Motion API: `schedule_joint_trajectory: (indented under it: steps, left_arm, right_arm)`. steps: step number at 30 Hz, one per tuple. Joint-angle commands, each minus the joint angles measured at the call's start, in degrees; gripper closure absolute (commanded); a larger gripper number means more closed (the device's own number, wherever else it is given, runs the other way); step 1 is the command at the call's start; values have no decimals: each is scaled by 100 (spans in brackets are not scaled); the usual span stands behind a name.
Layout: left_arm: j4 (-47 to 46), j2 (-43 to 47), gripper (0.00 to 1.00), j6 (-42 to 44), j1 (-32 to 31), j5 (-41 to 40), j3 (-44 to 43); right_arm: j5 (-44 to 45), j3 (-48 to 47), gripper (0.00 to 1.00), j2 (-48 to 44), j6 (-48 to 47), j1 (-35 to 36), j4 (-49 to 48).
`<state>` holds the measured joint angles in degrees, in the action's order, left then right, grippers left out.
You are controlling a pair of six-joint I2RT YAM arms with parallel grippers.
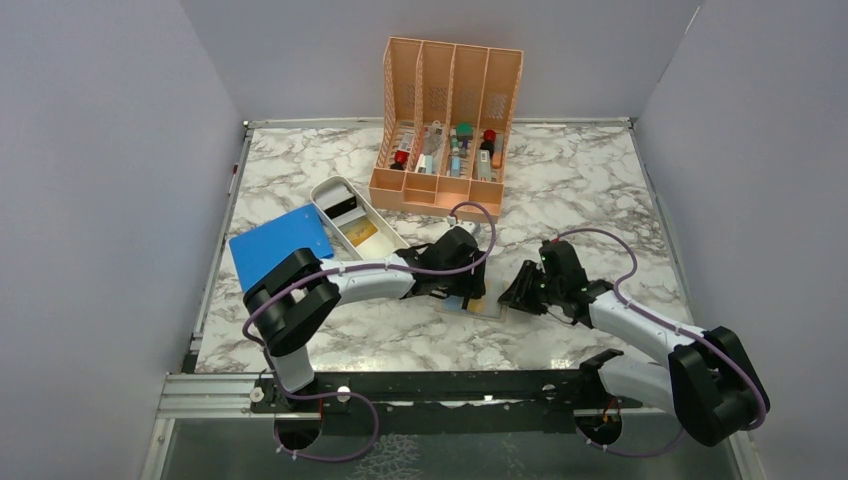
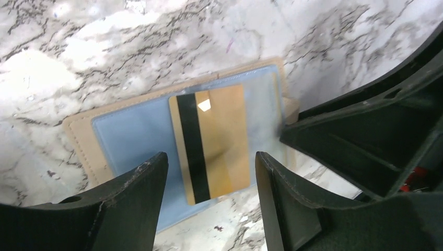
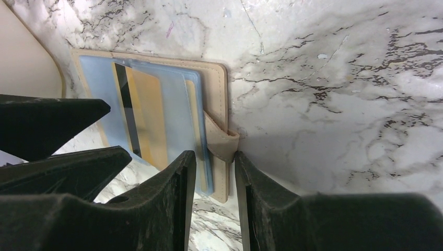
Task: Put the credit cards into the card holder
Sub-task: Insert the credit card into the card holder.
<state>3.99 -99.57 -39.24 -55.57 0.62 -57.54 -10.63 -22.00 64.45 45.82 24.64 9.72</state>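
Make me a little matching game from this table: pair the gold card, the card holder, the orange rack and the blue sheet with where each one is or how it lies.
Things:
1. gold card
2. card holder
3. orange rack
4. blue sheet

Places and states:
A. standing at the far side of the table, small items in its slots
B. lying open and flat, tan border around clear sleeves
C. at the left, next to the white tray
D. lying across the open holder, black stripe showing

Pairs: 1-D, 2-B, 3-A, 4-C
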Motion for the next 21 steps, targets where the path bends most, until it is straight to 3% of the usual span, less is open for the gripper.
schedule_joint_trajectory:
  steps: [1, 10, 21]
  left_arm:
    - [415, -13, 34, 331, -7, -401, -166]
    - [-219, -136, 34, 6, -14, 317, 2]
    - [-399, -98, 33, -232, -41, 382, 83]
  right_arm:
    - [61, 182, 61, 58, -130, 5, 164]
    - [46, 344, 62, 121, -80, 5, -87]
    - [31, 417, 62, 122, -59, 5, -137]
